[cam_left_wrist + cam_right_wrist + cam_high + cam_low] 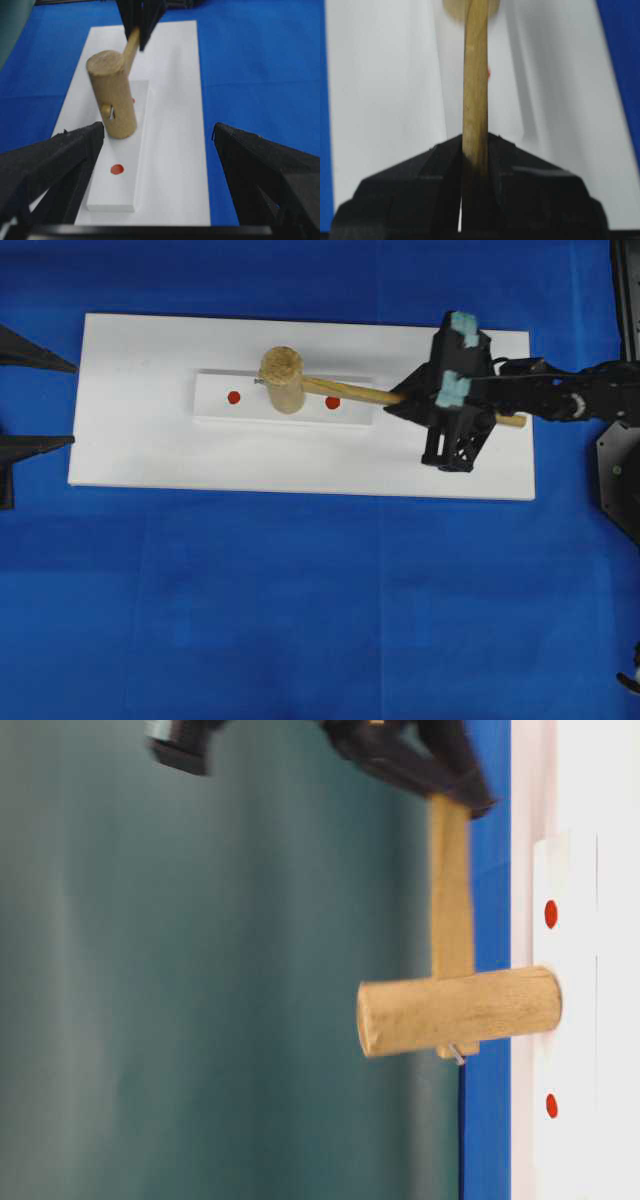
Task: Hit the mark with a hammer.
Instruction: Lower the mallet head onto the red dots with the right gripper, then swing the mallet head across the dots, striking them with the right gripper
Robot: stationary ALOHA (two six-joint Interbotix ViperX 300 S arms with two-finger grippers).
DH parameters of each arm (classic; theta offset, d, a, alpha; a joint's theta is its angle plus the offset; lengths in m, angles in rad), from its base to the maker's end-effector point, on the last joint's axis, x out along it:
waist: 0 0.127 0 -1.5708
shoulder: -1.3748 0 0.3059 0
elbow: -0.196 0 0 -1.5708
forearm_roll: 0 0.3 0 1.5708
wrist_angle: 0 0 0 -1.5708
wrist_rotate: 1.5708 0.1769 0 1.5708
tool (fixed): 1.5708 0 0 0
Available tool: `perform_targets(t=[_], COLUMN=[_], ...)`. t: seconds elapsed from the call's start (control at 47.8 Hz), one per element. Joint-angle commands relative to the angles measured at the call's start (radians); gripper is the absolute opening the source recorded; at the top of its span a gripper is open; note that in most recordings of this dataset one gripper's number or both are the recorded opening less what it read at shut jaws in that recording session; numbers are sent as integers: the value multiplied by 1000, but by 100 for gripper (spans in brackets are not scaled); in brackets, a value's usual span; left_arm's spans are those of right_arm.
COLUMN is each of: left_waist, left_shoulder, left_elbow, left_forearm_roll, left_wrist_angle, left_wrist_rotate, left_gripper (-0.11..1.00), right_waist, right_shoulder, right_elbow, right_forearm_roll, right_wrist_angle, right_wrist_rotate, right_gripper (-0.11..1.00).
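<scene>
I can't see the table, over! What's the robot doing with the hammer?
Right gripper shut on hammer handle. Head down between two red marks. Left gripper open, idle. Nothing blocking.

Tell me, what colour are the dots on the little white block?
Red dots, clearest in the overhead view.

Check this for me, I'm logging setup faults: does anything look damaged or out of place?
A thin metal pin sticks out askew from the hammer head beside the handle's end, possibly a loose fastener. The head sits on the raised white block between the two red marks, covering neither.
</scene>
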Motion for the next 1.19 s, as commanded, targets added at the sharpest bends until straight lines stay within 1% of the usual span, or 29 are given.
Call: perform_targets(t=[0.0, 0.272, 0.377, 0.502, 0.733, 0.837, 0.879, 1.005, 1.047, 1.172], left_waist=[3, 3, 3, 3, 3, 3, 3, 3, 3, 3], left_shoulder=[14, 14, 14, 14, 14, 14, 14, 15, 15, 15], left_elbow=[-9, -9, -9, -9, -9, -9, -9, -8, -8, -8], left_forearm_roll=[0, 0, 0, 0, 0, -2, 0, 0, 0, 0], left_wrist_angle=[-6, -6, -6, -6, -8, -8, -8, -8, -8, -6], left_wrist_rotate=[-3, -2, -2, -2, -2, -2, -2, -2, -2, -2], left_gripper=[89, 89, 89, 89, 89, 89, 89, 89, 89, 89], right_waist=[2, 2, 2, 0, 0, 0, 2, 2, 0, 0], right_shoulder=[-84, -336, -390, -408, -362, -279, -219, -95, -71, -75], right_elbow=[0, 100, 126, 140, 147, 167, 176, 178, 169, 150], right_forearm_roll=[0, -11, -11, -12, -14, -9, -6, 25, 31, 31], right_wrist_angle=[-11, -11, -11, -12, -11, -12, -15, -15, -12, -9], right_wrist_rotate=[-3, -11, -11, -11, -14, -8, 3, 6, 6, -2], right_gripper=[2, 2, 2, 2, 2, 2, 2, 2, 2, 2])
